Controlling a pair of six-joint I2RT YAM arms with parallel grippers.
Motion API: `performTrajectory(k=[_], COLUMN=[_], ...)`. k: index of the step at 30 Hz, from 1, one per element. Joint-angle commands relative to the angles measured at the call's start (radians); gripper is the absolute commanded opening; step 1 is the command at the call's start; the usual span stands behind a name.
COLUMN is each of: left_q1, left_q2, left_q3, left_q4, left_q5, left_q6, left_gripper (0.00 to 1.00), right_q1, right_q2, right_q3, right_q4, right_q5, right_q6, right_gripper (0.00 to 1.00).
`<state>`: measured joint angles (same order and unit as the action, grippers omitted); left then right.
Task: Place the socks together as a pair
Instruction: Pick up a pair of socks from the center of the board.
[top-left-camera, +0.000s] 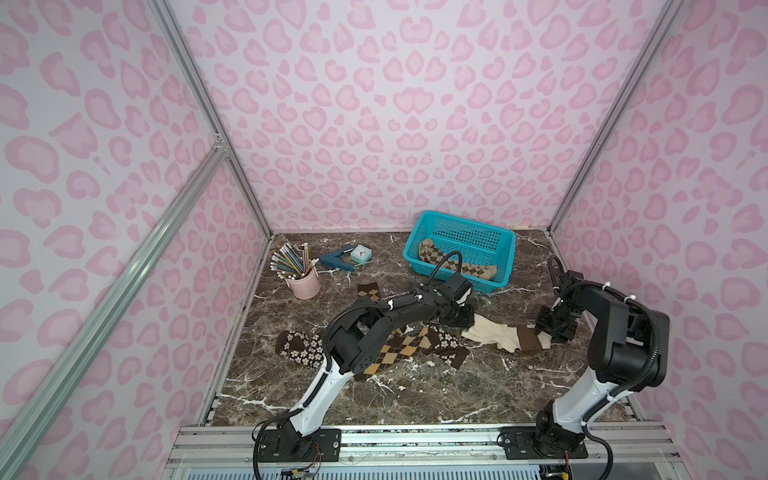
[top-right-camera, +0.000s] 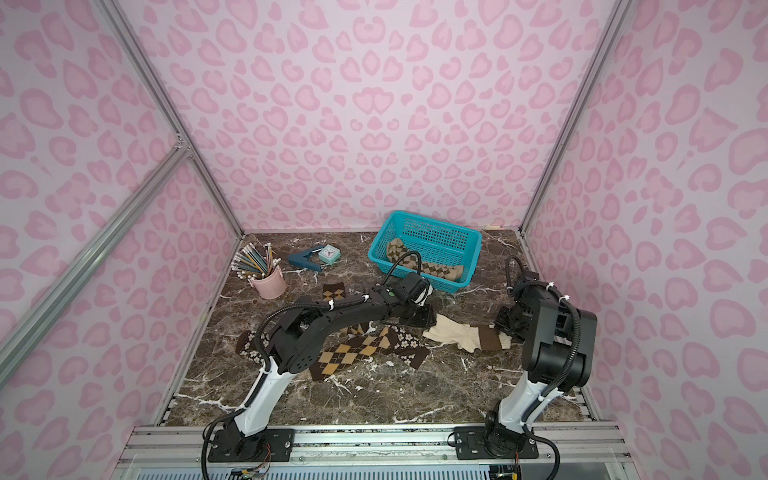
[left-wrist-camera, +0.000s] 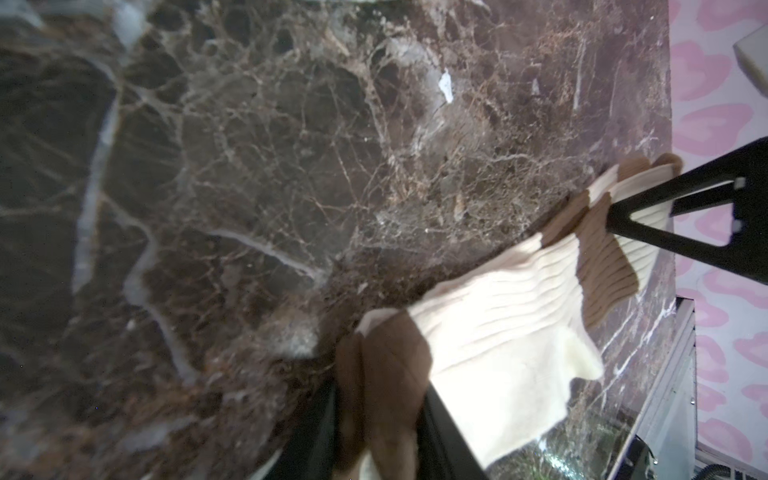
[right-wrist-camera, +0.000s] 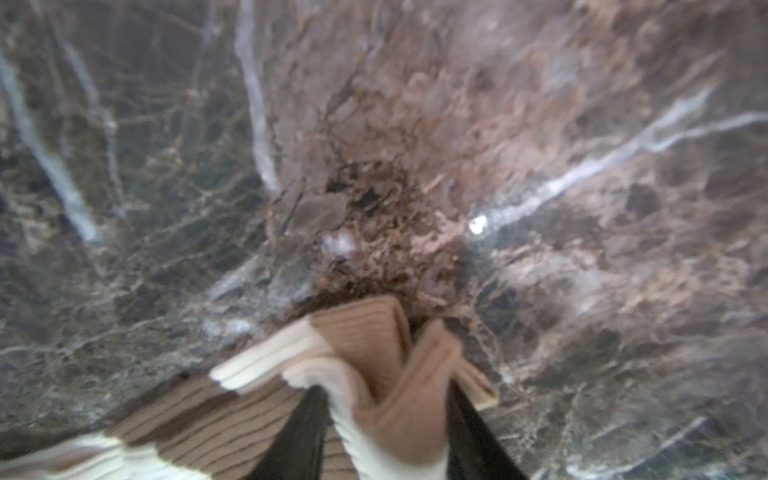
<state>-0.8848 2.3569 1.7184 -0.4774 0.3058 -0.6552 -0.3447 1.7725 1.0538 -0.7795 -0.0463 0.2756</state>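
while both my claws are down low over the marble table, each one's clenched on fabric. my left claw is pinching the dark brown end of the striped socks, the cream-and-brown ones. my right claw has their tan cuff end bunched up between its jaws. looks like two striped layers stacked, stretched between the claws on the right half of the table, in front of the teal basket. an argyle sock sits inside that basket. a second argyle sock lies mid-table under my left arm, next to the flower socks. right wrist view's pretty blurry btw.
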Motion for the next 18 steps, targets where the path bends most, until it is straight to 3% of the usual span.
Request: performTrajectory(k=[1, 4, 7, 12, 18], left_q1=[-0.003, -0.002, 0.002, 0.012, 0.061], left_q2=[0.001, -0.022, -0.076, -0.169, -0.267], left_q3=[0.009, 0.018, 0.029, 0.056, 0.089], left_q4=[-0.032, -0.030, -0.023, -0.012, -0.029], left_q5=[0.007, 0.015, 0.008, -0.002, -0.004], left_q6=[0.016, 0.018, 0.014, 0.009, 0.012], left_gripper=[0.14, 0.04, 0.04, 0.04, 0.04], right_q1=[0.010, 0.010, 0.010, 0.007, 0.009], right_q2=[0.018, -0.033, -0.110, -0.242, -0.354], right_q3=[-0.045, -0.060, -0.068, -0.048, 0.114], right_q4=[0.085, 0.085, 0.062, -0.004, -0.143], right_q5=[-0.068, -0.100, -0.134, -0.190, -0.292], right_q6=[0.024, 0.038, 0.043, 0.045, 0.044], right_gripper=[0.17, 0.07, 0.01, 0.00, 0.00])
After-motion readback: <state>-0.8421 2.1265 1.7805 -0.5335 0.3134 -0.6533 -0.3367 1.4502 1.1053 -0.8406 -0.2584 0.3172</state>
